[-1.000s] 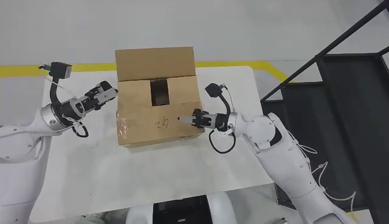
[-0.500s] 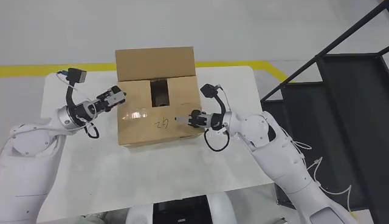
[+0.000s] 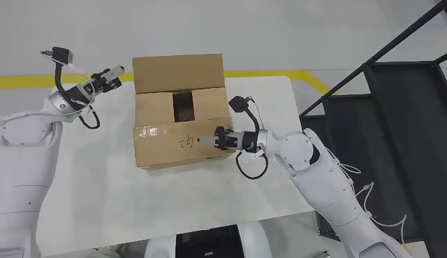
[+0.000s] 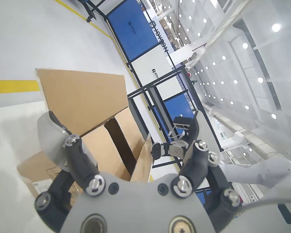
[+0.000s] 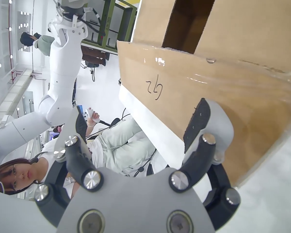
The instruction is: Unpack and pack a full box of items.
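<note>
Upper left in the top view, the left gripper (image 3: 114,72) hangs over the far-left edge of the desk (image 3: 98,188), fingers spread wide and close to the cardboard box (image 3: 167,153). The box sits mid-frame on the desk, its far flap upright, with a dark gap between its inner flaps. Right of centre, the right gripper (image 3: 208,139) is at the taped near flap, fingers apart, one over the cardboard and one past its edge.

White rounded arms (image 3: 307,153) carry looped black cables (image 3: 246,170); left gripper (image 4: 121,127) and right gripper (image 5: 139,109) are grey-black (silver screws (image 5: 90,178)).
</note>
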